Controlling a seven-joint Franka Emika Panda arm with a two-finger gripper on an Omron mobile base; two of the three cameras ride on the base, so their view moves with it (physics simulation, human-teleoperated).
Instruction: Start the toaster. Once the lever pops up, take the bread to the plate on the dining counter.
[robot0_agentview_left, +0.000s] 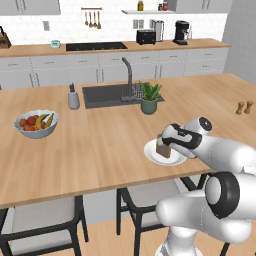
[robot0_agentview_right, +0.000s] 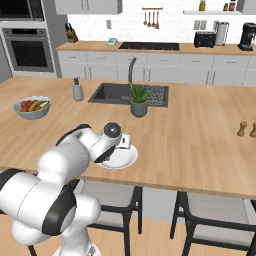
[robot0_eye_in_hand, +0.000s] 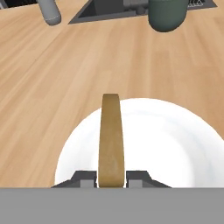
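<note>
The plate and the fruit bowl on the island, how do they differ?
The plate is flat, plain white and near the counter's front edge; the fruit bowl is deeper, greyish and farther left. The plate has bread held over it on edge by the claw; the bowl holds fruit. Both are round and rest on the wooden counter.

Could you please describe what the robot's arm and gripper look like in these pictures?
The arm is made of smooth, rounded white segments with dark, nearly black bands and round caps at the joints; no cables or markings show. The hand is white with dark parts. In the hand view the gripper shows two small dark grey, blocky finger tips.
</note>
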